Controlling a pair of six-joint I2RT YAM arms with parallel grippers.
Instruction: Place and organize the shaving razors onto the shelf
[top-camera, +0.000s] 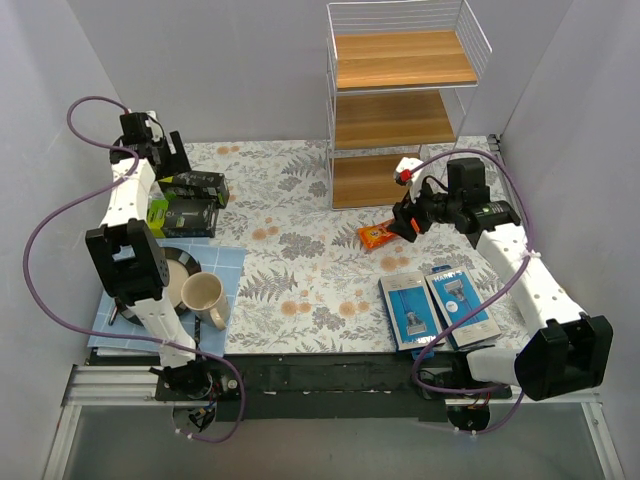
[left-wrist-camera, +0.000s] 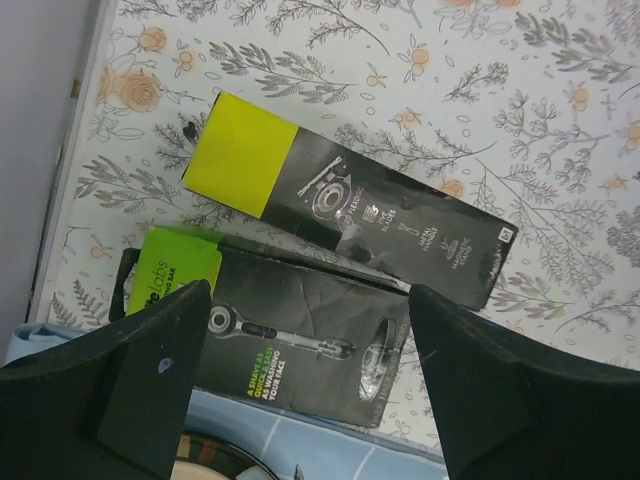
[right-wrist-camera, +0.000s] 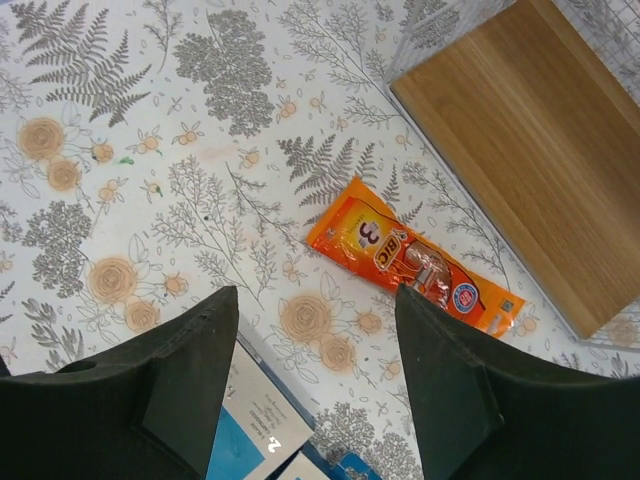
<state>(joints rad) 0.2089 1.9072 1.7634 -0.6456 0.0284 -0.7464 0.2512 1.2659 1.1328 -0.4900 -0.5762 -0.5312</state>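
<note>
Two blue blister-card razor packs lie flat side by side on the floral tablecloth, front right. The white wire shelf with wooden boards stands at the back; its tiers show nothing on them. My right gripper is open and empty, hovering between the shelf and the packs. In the right wrist view it is above the cloth by the orange BIC packet, with one pack's corner below it and the shelf's lowest board at upper right. My left gripper is open and empty at the far left.
An orange BIC packet lies just in front of the shelf, also seen from above. Two black-and-green razor boxes lie under my left gripper. A mug and dark plate sit on a blue mat.
</note>
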